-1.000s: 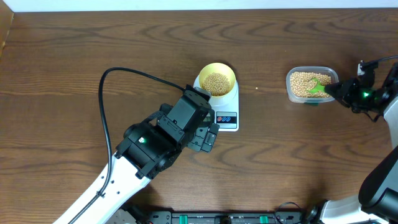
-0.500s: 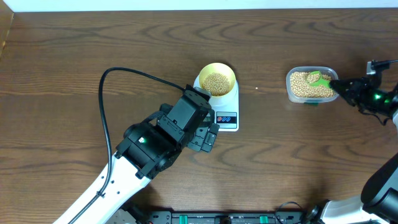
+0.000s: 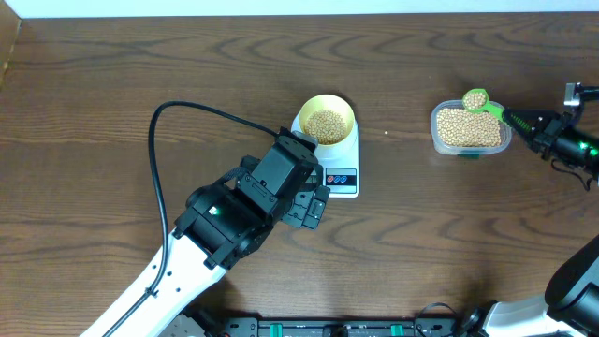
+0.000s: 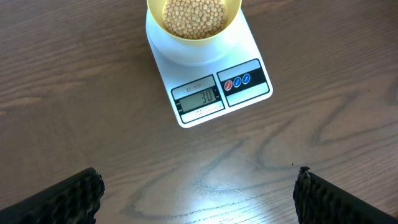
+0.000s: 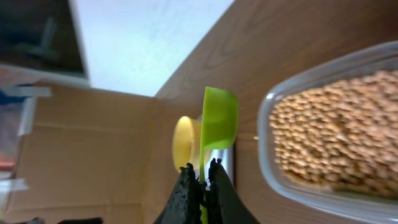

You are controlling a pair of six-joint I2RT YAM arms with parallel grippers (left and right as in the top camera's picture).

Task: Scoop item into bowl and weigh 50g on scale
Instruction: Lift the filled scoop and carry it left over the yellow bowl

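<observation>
Eyes on the left wrist view: the scale (image 4: pixel 186 59) shows 30 on its display (image 4: pixel 199 98), dark digits in a grey-green window. Tiny print runs at twelve o'clock and at six o'clock of the digits, too small to read. At three o'clock, the red and blue buttons (image 4: pixel 229 84) bear marks that cannot be made out. Nothing else is legible.

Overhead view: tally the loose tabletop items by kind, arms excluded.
Yellow bowl: 1
White digital scale: 1
Clear plastic tub: 1
Green scoop: 1
Total: 4
</observation>
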